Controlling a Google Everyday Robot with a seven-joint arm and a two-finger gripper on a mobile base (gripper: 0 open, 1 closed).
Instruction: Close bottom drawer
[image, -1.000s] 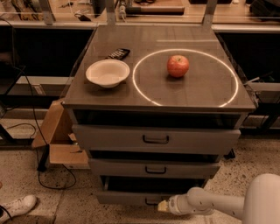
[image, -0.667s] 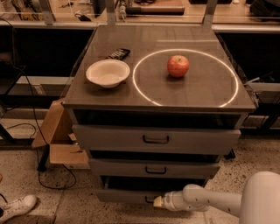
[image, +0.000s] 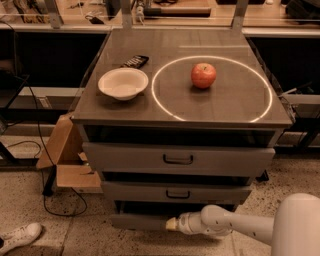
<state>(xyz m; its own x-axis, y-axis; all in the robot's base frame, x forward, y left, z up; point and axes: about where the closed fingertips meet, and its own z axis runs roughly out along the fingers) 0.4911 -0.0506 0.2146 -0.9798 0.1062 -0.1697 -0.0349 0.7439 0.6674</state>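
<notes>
The bottom drawer (image: 140, 220) is the lowest and narrowest of three grey drawers in the cabinet, and its front panel sits slightly forward of the drawers above. My gripper (image: 171, 224) reaches in from the lower right on a white arm (image: 235, 226), and its pale tip rests against the middle of the bottom drawer's front, hiding the handle. The mid-width drawer (image: 177, 192) and the widest top drawer (image: 178, 159) sit above it with dark handles.
On the cabinet top stand a white bowl (image: 123, 83), a red apple (image: 203, 75) inside a glowing ring, and a dark remote-like object (image: 134, 61). A cardboard box (image: 67, 157) and cables lie at the left. A white shoe (image: 20, 236) is on the floor.
My gripper has moved left along the bottom drawer's front, toward its middle. The drawer front now looks closer to the cabinet.
</notes>
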